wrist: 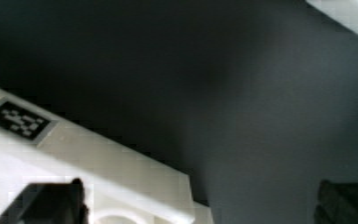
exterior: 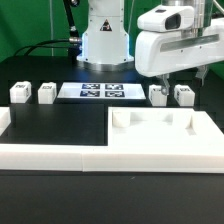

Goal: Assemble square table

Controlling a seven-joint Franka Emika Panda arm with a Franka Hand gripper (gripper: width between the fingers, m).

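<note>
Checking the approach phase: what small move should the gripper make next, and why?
Probably lower onto a tagged leg block on the right: the gripper hangs open and empty, that block shows beside its fingers in the wrist view, and all leg blocks stand loose.

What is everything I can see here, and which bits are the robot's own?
top: one, white, tray-like, just behind the wall, toward the exterior view's right
legs: four, white, tagged; two on each side of the marker board
wall: one, white, long and low, along the front
marker board: one, white with black tags, flat, mid-table
table: one, black
arm: one, white, base at the back
gripper: one, white, open and empty, above the right pair of legs
</note>
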